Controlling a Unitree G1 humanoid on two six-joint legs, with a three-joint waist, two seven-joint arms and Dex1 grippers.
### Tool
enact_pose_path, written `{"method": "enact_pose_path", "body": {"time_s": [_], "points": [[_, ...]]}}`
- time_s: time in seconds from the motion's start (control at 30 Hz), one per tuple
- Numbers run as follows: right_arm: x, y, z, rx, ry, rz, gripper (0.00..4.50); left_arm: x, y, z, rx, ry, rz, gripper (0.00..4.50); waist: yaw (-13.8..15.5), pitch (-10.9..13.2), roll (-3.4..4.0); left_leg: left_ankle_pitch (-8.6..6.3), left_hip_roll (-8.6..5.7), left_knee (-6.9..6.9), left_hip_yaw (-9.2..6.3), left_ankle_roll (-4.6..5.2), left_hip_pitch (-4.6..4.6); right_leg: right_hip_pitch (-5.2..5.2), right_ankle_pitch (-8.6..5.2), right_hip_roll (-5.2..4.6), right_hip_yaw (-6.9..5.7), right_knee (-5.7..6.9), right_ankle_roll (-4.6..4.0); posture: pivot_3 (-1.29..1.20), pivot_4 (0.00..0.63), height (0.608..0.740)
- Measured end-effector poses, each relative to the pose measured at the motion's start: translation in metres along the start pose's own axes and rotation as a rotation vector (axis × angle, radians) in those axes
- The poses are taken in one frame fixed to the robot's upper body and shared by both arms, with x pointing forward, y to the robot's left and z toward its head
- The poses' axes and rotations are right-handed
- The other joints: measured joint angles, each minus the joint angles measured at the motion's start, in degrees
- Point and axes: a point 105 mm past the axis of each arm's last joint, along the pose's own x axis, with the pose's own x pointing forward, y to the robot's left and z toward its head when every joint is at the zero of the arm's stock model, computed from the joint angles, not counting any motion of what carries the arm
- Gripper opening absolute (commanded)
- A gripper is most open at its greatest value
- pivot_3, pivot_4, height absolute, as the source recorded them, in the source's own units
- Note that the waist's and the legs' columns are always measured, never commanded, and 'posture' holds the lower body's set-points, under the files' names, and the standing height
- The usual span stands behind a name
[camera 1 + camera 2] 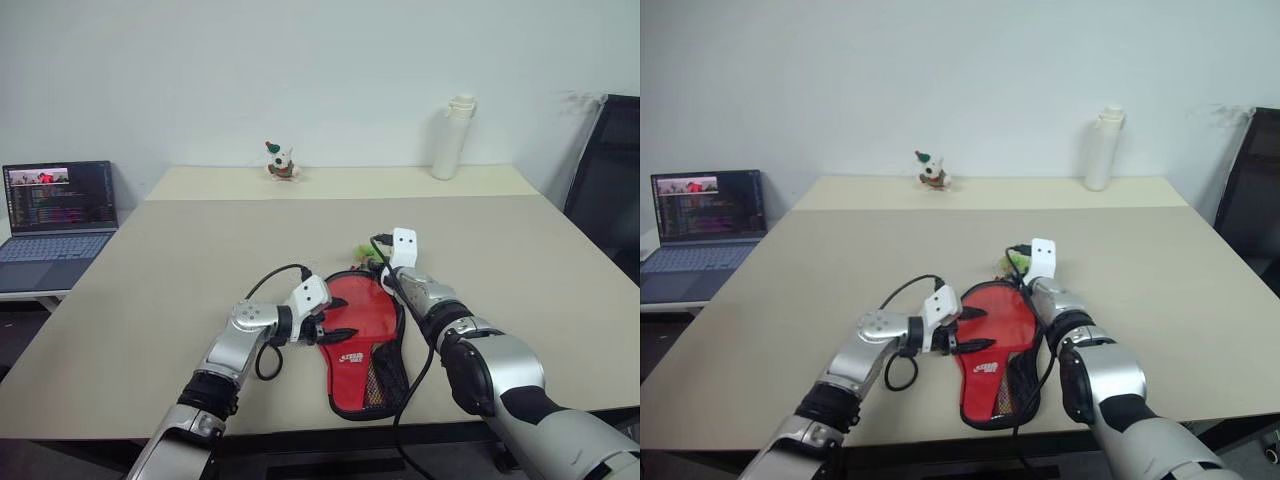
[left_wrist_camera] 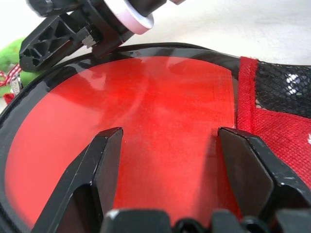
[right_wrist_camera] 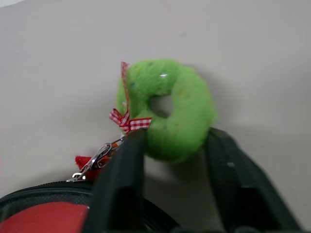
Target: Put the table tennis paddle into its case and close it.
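Head view first: the case [image 1: 372,388] lies low centre on the tabletop [image 1: 200,250], the table tennis paddle [image 1: 360,310] showing red inside it; its white logo is too small to read. Left wrist view: the left end effector [image 2: 170,133] is spread wide over the paddle and could block the flap. Right wrist view: the right end effector [image 3: 170,141] is closing around the green plush ring [image 3: 187,97] on the zip pull; the plush may slip, or the zip may snag.

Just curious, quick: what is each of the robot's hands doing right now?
Left end effector: open, over the red paddle in its case.
Right end effector: around the green plush ring; grip unclear.
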Motion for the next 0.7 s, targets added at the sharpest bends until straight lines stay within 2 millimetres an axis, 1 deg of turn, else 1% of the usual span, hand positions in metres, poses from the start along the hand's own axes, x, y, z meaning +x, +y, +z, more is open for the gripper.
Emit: {"method": "enact_pose_path", "body": {"time_s": [0.07, 0.1, 0.2, 0.4, 0.5, 0.63, 0.7], "points": [[0.0, -0.002, 0.0, 0.011, -0.001, -0.009, 0.09, 0.0, 0.0, 0.0, 0.0, 0.0, -0.001, 3.4, 0.0, 0.0, 0.0, 0.0, 0.0, 0.0, 0.0, 0.0, 0.0, 0.0, 0.0, 0.0, 0.0, 0.0, 0.0, 0.0, 0.15, 0.74], [0.0, -0.002, 0.0, 0.016, -0.002, -0.013, 0.04, 0.0, 0.0, 0.0, 0.001, 0.0, -0.003, 3.4, 0.0, 0.0, 0.0, 0.0, 0.0, 0.0, -0.01, 0.0, 0.0, 0.0, 0.0, 0.0, -0.01, 0.0, 0.0, 0.0, 0.15, 0.74], [0.0, -0.004, 0.001, 0.021, -0.003, -0.018, 0.04, 0.002, 0.0, 0.001, 0.006, 0.001, -0.011, 3.4, 0.0, 0.0, 0.0, 0.0, -0.01, 0.0, -0.01, 0.0, 0.0, 0.0, 0.0, 0.0, -0.01, 0.0, 0.0, 0.0, 0.15, 0.74], [-0.001, -0.007, 0.002, 0.034, -0.006, -0.024, 0.04, 0.02, 0.01, 0.009, 0.035, 0.011, -0.028, 3.4, 0.1, 0.0, 0.0, 0.0, -0.05, 0.03, 0.03, 0.0, 0.0, 0.04, 0.0, -0.01, -0.03, -0.03, 0.01, 0.0, 0.15, 0.74], [-0.001, -0.01, 0.003, 0.036, -0.009, -0.03, 0.04, 0.025, 0.013, 0.007, 0.053, 0.019, -0.04, 3.4, 0.1, 0.0, 0.0, 0.0, -0.04, 0.0, 0.05, 0.0, 0.0, 0.04, 0.0, 0.0, -0.03, -0.04, 0.01, 0.0, 0.15, 0.74], [-0.003, -0.02, 0.009, 0.037, -0.021, -0.05, 0.04, 0.029, 0.014, 0.003, 0.061, 0.015, -0.048, 3.4, 0.1, 0.0, 0.02, 0.0, -0.05, 0.01, 0.05, 0.0, 0.09, 0.14, 0.0, -0.01, -0.04, -0.02, 0.01, 0.0, 0.15, 0.74], [-0.004, -0.027, 0.014, 0.03, -0.035, -0.059, 0.04, 0.03, 0.013, 0.002, 0.06, 0.01, -0.051, 3.4, 0.2, -0.1, 0.03, 0.0, -0.07, 0.02, 0.05, 0.0, 0.16, 0.22, 0.0, -0.01, -0.05, -0.03, 0.02, 0.0, 0.15, 0.74]]}}
